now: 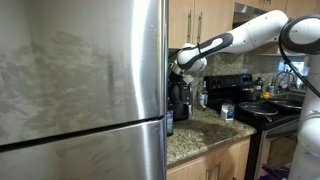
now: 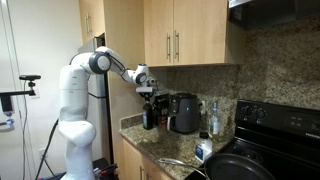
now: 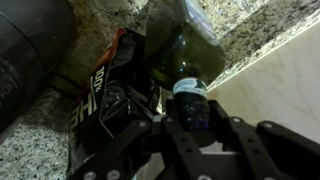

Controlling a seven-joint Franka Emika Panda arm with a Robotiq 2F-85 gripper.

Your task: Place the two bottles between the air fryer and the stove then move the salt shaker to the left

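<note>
In the wrist view my gripper (image 3: 190,125) is shut on the neck of a dark green bottle (image 3: 185,45) standing on the granite counter. A dark bag (image 3: 110,85) with a printed label stands close beside it. In both exterior views the gripper (image 2: 147,92) (image 1: 182,72) sits on top of the bottle (image 2: 149,115), at the end of the counter beside the black air fryer (image 2: 183,113) (image 1: 182,100). One bottle with a bluish label (image 1: 169,121) shows at the fridge edge. The pale salt shaker (image 2: 204,150) (image 1: 228,112) stands near the black stove (image 2: 275,135) (image 1: 272,108).
A big steel refrigerator (image 1: 80,90) fills one side of an exterior view. A clear plastic bottle (image 2: 214,118) (image 1: 203,97) stands between air fryer and stove. Wooden cabinets (image 2: 185,35) hang above the granite counter (image 2: 165,150). A dark pan (image 2: 235,168) sits on the stove.
</note>
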